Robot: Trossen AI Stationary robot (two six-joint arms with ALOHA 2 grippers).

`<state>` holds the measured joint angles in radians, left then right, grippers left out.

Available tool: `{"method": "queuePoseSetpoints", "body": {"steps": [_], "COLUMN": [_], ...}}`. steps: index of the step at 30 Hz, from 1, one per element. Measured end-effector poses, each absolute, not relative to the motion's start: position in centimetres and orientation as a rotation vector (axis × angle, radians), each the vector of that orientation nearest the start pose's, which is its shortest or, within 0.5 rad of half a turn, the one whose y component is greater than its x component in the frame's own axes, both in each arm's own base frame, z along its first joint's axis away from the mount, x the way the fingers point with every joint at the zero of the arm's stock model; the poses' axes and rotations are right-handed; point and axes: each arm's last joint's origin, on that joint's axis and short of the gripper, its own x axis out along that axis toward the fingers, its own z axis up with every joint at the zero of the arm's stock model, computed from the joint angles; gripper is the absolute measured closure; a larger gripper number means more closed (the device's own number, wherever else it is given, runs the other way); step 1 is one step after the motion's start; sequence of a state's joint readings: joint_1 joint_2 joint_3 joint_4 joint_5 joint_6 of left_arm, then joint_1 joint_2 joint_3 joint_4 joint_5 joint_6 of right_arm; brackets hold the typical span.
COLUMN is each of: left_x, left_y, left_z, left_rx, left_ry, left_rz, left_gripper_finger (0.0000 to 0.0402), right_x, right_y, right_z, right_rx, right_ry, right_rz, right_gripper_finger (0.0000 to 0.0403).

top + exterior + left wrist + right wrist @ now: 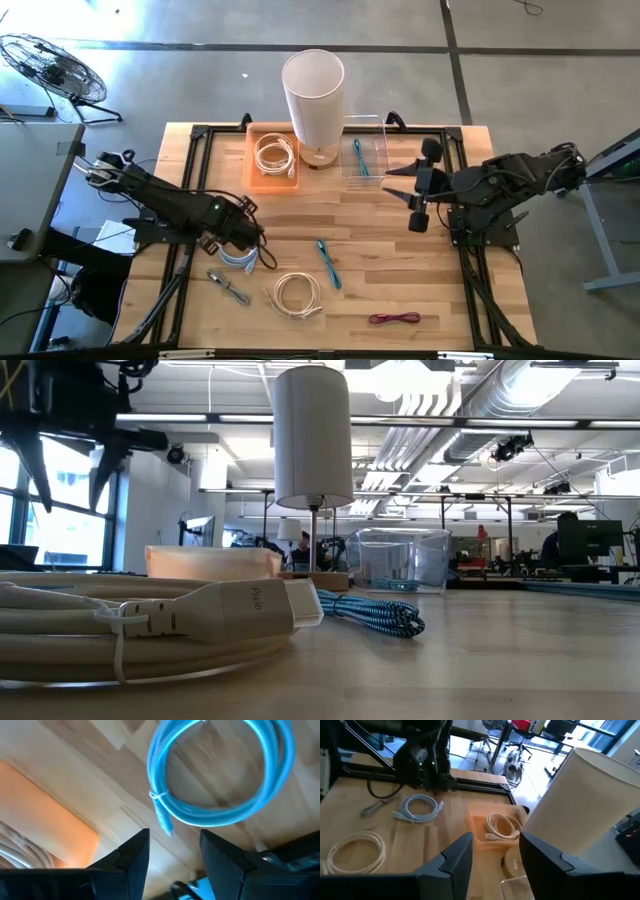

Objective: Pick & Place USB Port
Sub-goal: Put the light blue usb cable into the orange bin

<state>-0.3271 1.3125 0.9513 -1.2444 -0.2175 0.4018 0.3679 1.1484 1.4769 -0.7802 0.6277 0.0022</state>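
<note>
A light blue cable coil (238, 260) lies flat on the wooden table at its near left; it also shows in the left wrist view (220, 770) and the right wrist view (417, 809). My left gripper (245, 242) (172, 860) is open and hovers just above the coil without touching it. My right gripper (408, 192) (492, 865) is open and empty, held above the table's right side. An orange tray (252, 172) at the far middle holds a white cable coil (275, 155).
A white lamp (313, 95) stands beside the tray, with a clear box (378, 135) holding a teal cable to its right. On the near table lie a white coil (297, 295), a teal braided cable (328, 262), a grey cable (228, 287) and a red cable (395, 318).
</note>
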Motion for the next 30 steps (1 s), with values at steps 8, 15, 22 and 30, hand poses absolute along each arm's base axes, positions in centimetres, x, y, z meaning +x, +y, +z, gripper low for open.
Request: {"method": "queuePoseSetpoints", "body": {"steps": [8,15,22,30], "left_x": [19.7,20.3,21.1,22.0], "left_y": [-5.1,-3.3,-2.0,-2.2], "left_z": [21.8,20.5,19.4,17.2], "left_rx": [0.766,0.707,0.607,0.575], "left_ry": [1.469,1.465,1.500,1.591], "left_rz": [-0.454,-0.464,-0.538,-0.612], "left_gripper_finger": [0.0234,0.0234,0.0234,0.0234], "right_x": [20.3,20.4,20.4,20.4], "right_y": [6.2,6.4,6.5,6.5], "right_z": [44.7,44.8,44.8,44.8], "right_rx": [-0.154,-0.038,-0.013,-0.011], "right_ry": [0.320,0.307,0.309,0.308], "right_rz": [-0.195,-0.135,-0.106,-0.106], "right_gripper_finger": [0.0249,0.0249,0.0249,0.0249]}}
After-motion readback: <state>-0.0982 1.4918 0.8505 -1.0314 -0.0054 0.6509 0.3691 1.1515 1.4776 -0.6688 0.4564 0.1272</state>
